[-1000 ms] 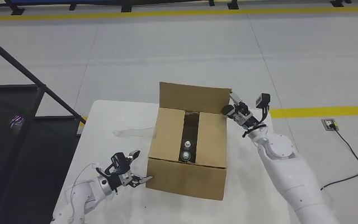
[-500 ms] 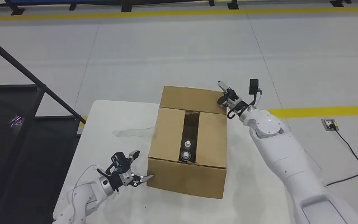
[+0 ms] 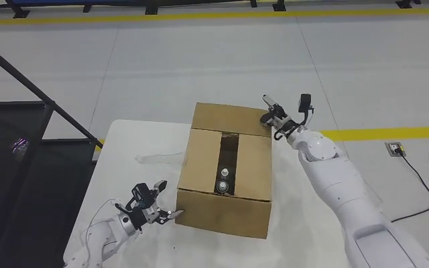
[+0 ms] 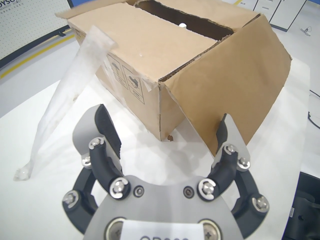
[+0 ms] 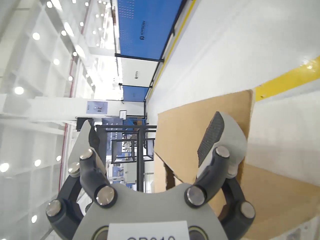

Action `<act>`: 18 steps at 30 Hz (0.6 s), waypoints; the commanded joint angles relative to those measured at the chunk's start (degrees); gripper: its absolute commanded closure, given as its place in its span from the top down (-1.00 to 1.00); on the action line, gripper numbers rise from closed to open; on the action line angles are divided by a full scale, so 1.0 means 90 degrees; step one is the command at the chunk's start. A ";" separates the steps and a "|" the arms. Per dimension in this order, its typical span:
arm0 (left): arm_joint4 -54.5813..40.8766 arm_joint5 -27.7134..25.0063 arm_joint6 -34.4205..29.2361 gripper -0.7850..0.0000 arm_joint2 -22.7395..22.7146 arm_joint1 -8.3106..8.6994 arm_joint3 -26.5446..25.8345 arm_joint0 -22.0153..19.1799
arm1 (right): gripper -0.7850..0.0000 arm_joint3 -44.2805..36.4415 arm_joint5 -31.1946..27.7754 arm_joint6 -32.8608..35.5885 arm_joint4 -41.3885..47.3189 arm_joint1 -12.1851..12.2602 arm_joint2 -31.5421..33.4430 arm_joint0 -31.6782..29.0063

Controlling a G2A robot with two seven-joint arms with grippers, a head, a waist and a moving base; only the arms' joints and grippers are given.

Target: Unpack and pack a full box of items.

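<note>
Left wrist view: box (image 4: 155,48) side bears pictograms (image 4: 127,82).

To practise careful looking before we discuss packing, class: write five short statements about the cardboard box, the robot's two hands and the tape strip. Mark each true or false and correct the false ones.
1. The cardboard box stands on the white table. True.
2. Its top flaps meet with no gap. False: a dark gap runs between them, with a white bottle cap showing in it.
3. The left hand is open and holds nothing. True.
4. The right hand is shut on a bottle. False: it is open, by the far flap at the box's far corner.
5. A clear tape strip runs from the box down to the table. True.
</note>
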 commanded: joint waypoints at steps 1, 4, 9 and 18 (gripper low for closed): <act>-0.0056 -0.0013 0.0102 1.00 -0.0089 0.0023 -0.0112 0.0109 | 1.00 -0.0286 -0.0335 0.0356 0.0142 0.0018 0.0084 -0.0104; -0.0174 0.0123 0.0258 1.00 -0.0242 0.0046 -0.0274 0.0281 | 1.00 -0.0924 -0.0362 0.1149 0.0357 0.0043 0.0137 -0.0388; -0.0632 0.0652 0.0249 1.00 -0.0555 0.0053 -0.0324 0.0472 | 1.00 -0.1960 0.0356 0.1810 -0.0054 0.0100 -0.0035 -0.0910; -0.1222 0.0744 0.0022 1.00 -0.0810 0.0067 -0.0100 0.0493 | 1.00 -0.2853 0.1511 0.1781 -0.0757 0.0118 -0.0281 -0.1433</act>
